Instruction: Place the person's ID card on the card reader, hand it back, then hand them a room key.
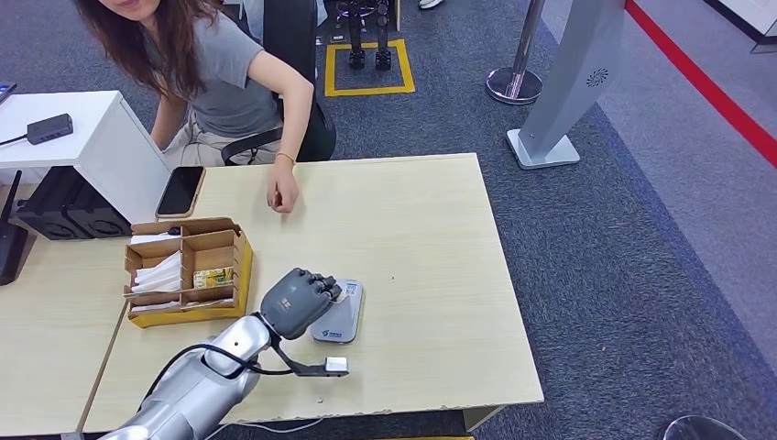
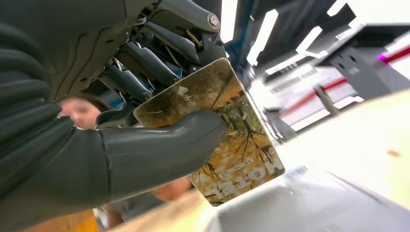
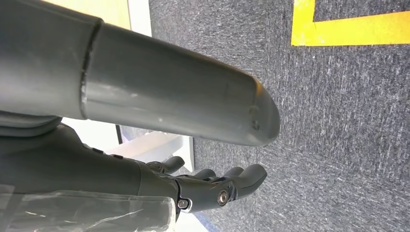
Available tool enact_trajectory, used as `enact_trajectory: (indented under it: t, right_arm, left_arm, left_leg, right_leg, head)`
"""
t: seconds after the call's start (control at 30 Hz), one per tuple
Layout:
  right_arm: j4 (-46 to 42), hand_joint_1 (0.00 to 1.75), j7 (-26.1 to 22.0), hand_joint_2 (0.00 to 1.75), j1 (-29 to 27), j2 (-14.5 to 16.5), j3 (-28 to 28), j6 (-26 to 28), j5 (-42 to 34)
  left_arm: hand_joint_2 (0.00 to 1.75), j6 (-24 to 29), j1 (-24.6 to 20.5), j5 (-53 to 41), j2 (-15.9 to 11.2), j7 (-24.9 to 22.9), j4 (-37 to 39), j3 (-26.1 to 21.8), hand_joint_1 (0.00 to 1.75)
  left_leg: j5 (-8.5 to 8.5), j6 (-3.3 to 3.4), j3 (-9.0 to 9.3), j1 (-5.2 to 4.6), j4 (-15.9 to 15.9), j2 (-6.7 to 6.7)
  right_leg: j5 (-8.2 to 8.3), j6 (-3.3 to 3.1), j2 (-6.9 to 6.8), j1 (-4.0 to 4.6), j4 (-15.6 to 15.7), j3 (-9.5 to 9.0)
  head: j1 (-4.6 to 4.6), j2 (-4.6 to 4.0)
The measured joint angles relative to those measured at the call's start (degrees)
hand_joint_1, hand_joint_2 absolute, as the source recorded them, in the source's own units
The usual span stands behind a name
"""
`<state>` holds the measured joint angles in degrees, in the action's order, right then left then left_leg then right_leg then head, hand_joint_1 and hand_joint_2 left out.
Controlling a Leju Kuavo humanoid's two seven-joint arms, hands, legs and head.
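My left hand (image 1: pixel 298 302) hovers over the left part of the grey card reader (image 1: pixel 341 316) near the table's front. In the left wrist view the thumb (image 2: pixel 159 145) and dark fingers (image 2: pixel 145 72) pinch a yellow-brown card (image 2: pixel 232 140) printed with trees and lettering, tilted just above the reader's grey top (image 2: pixel 314 203). My right hand (image 3: pixel 212 186) hangs over the grey carpet, fingers apart and holding nothing. A person (image 1: pixel 215 73) sits at the table's far side with one hand (image 1: pixel 282 194) resting on the wood.
A cardboard organiser (image 1: pixel 188 270) with papers and a yellowish card (image 1: pixel 213 277) stands left of the reader. A phone (image 1: pixel 180 191) lies at the back left beside a white box (image 1: pixel 92 137). The table's right half (image 1: pixel 440 257) is bare wood.
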<state>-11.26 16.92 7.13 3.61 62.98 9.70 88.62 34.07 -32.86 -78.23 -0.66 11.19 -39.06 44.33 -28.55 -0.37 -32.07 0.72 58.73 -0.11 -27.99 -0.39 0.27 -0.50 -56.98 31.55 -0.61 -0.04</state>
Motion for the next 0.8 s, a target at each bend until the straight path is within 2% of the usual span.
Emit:
enact_trajectory:
  t: [0.1, 0.2, 0.3, 0.43, 0.8]
  right_arm:
    - [0.0, 0.0, 0.12, 0.0, -0.01, 0.0, 0.25, 0.11, 0.27]
    - [0.0, 0.0, 0.18, 0.0, -0.05, 0.0, 0.48, 0.27, 0.87]
    - [0.0, 0.0, 0.2, 0.0, -0.07, 0.0, 0.67, 0.33, 1.05]
    - [0.0, 0.0, 0.2, 0.0, -0.06, 0.0, 0.72, 0.33, 1.06]
    - [0.06, 0.0, 0.17, 0.0, -0.08, 0.06, 0.73, -0.03, 0.99]
  left_arm:
    - [1.75, 2.33, -0.81, -7.62, -0.96, -11.18, -0.66, 0.6, 1.75]
    - [1.75, 2.41, -2.98, -10.9, -3.79, -22.84, -3.2, 2.82, 1.75]
    - [1.75, 2.41, -6.04, -11.43, -7.3, -29.91, -5.4, 5.82, 1.75]
    - [1.75, 2.41, -8.53, -11.54, -10.31, -31.81, -6.38, 8.52, 1.75]
    - [1.75, 2.41, -10.83, -11.54, -14.26, -31.09, -6.82, 9.73, 1.75]
  left_leg:
    - [0.0, 0.0, 0.0, 0.01, 0.0, 0.01]
    - [0.01, 0.0, 0.01, 0.03, 0.0, 0.01]
    - [0.03, -0.03, 0.02, 0.05, 0.0, 0.01]
    - [0.05, -0.05, 0.01, 0.05, 0.0, 0.0]
    - [0.04, -0.05, 0.01, 0.01, 0.0, 0.02]
  right_leg:
    - [0.0, 0.0, 0.0, 0.0, -0.01, 0.0]
    - [0.01, -0.01, 0.02, 0.0, -0.03, 0.0]
    - [0.01, -0.01, 0.01, 0.01, -0.06, 0.0]
    - [0.0, -0.01, 0.01, 0.02, -0.07, 0.0]
    - [0.01, -0.01, 0.04, 0.0, -0.06, 0.0]
  head:
    - [0.02, 0.0]
    - [0.02, 0.0]
    - [0.01, 0.0]
    - [0.0, 0.0]
    - [0.01, 0.0]
